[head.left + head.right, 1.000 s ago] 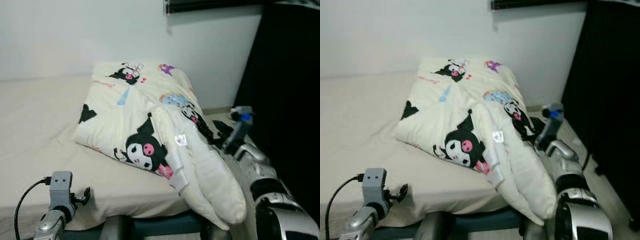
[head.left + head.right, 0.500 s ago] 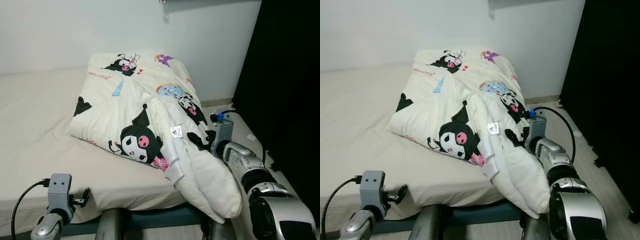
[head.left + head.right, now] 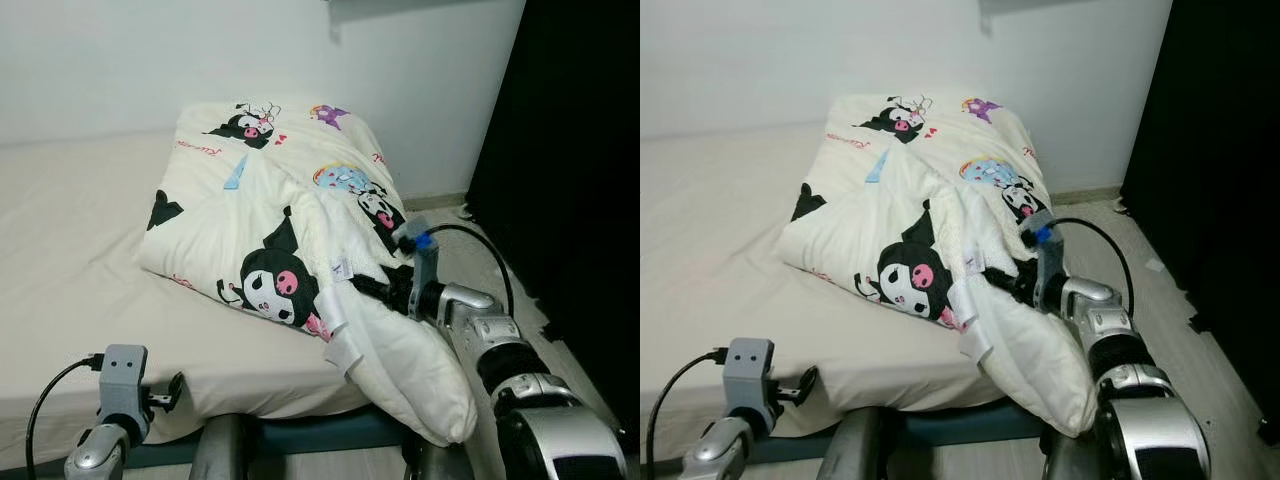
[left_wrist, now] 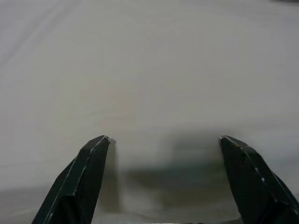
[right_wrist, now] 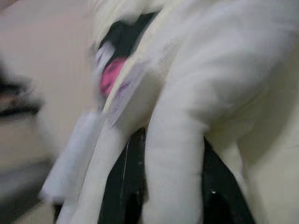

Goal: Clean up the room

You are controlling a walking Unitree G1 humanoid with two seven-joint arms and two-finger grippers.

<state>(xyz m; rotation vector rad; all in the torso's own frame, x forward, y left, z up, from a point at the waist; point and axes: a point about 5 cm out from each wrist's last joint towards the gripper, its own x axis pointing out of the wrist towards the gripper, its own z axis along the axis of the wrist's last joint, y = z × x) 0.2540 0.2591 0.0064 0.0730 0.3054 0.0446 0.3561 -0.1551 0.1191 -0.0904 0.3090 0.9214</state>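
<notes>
**Right tool is reaching into the hanging fold**

Right tool (image 3: 385, 290) is now pushing into the quilt (image 3: 280, 215), its fingers closing around a fold (image 5: 175, 140); a second ago it was beside it. The quilt is lying at the bed (image 3: 70, 260) corner, spilling over the edge. Left tool (image 4: 163, 154) is hanging open above the sheet.
</notes>
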